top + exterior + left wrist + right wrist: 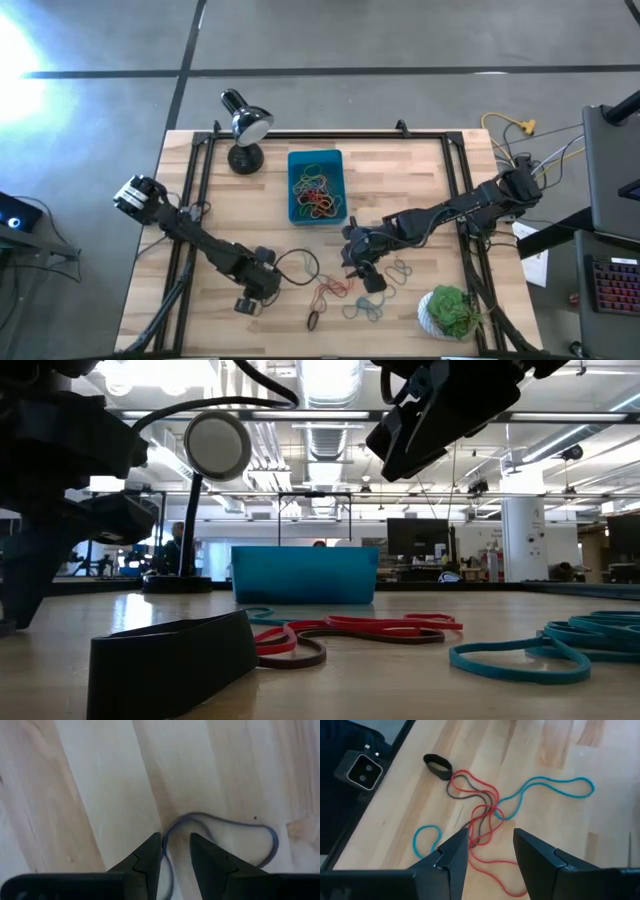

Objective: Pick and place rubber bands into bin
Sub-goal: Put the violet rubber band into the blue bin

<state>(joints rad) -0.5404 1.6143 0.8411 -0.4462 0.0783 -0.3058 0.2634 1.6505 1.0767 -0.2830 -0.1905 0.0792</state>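
Observation:
The teal bin (316, 187) stands at the table's far middle with several rubber bands in it. More bands lie flat on the wood nearby. A thin dark loop (300, 265) is one. A tangle of red, brown and blue bands (485, 810) and a wide black band (437, 765) are the others. My left gripper (176, 842) is open and points steeply down. Its fingertips stand on either side of one end of the dark loop (225, 827); I cannot tell whether they touch it. My right gripper (491, 837) hangs open above the tangle, clear of it.
A black desk lamp (245, 125) stands left of the bin at the far edge. A green plant in a white pot (450, 312) sits at the near right corner. More blue bands (400, 270) lie right of the tangle. Black frame rails run along the table's sides.

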